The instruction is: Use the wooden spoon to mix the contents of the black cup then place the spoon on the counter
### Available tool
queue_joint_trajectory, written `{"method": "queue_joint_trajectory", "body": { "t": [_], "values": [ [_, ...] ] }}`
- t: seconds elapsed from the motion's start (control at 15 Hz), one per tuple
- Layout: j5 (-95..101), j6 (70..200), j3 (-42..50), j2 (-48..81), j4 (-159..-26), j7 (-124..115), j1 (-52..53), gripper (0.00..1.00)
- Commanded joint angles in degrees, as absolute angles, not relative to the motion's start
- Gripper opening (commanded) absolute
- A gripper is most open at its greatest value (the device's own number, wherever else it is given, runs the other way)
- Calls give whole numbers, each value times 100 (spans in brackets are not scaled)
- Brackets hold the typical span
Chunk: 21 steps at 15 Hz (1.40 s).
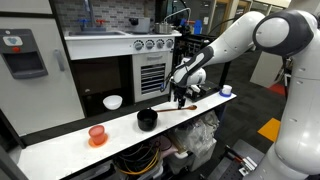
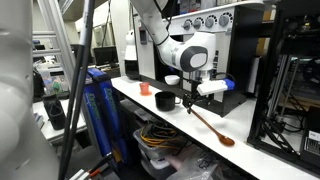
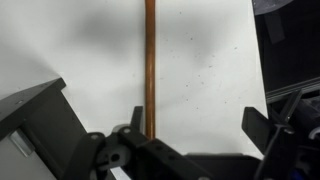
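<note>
1. Furthest left in an exterior view, an orange-red cup (image 1: 97,134) stands upright near the front edge of the long white desk (image 1: 55,150).
2. Next, to its right and further back, a white bowl (image 1: 113,102) sits behind the desk, well apart from that cup.
3. Then comes the black cup (image 1: 147,119), upright with its wide mouth facing up, on the desk between the bowl and the tool; what it holds is too dark to tell.
4. Right of the black cup, the tool (image 1: 182,97) hangs low over the desk and points down. It sits at the end of the white arm (image 1: 245,40), which reaches in from the right.
5. Beneath the tool, the wooden spoon (image 2: 210,125) lies flat on the desk in an exterior view. Its handle end is left of the tool, and its bowl end points away from the black cup, toward the right.
6. From the wrist view, the tool (image 3: 195,120) has its jaws spread wide and grips nothing. The left finger (image 3: 135,118) stands just beside the spoon's handle (image 3: 150,60), which runs straight up the picture over bare desk. The right finger (image 3: 255,122) is well clear of it. Whether the left finger touches the handle cannot be told.
7. Furthest right on the desk in an exterior view sits a small blue-and-white object (image 1: 226,90), too small to identify.
</note>
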<state>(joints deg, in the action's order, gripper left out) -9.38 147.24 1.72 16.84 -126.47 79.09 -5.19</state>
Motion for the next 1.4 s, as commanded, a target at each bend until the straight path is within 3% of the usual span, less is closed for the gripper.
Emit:
{"method": "queue_joint_trajectory", "body": {
  "t": [0.0, 1.33],
  "values": [
    [-584, 14860, 7, 2014, -12334, 8016, -677, 100],
    [-65, 15056, -48, 2285, -12278, 7869, -755, 100]
  ]
}}
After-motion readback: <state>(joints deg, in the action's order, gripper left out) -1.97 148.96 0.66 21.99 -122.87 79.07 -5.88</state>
